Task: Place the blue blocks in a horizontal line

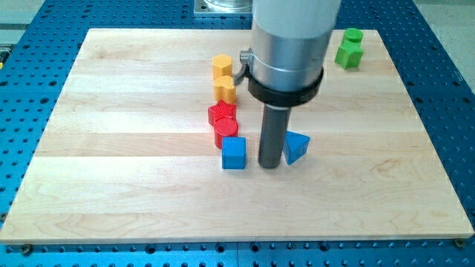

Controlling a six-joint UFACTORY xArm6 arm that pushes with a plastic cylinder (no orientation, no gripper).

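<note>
A blue cube (234,153) sits near the board's middle. A blue triangular block (296,147) lies to its right, at about the same height in the view. My tip (269,165) stands on the board between the two, close to the triangular block's left side and a short gap right of the cube.
Two red blocks (223,122) sit stacked in the view just above the blue cube, the lower one touching it. Two yellow blocks (223,77) lie above them. Two green blocks (349,49) sit at the board's top right. The wooden board (111,163) lies on a blue perforated table.
</note>
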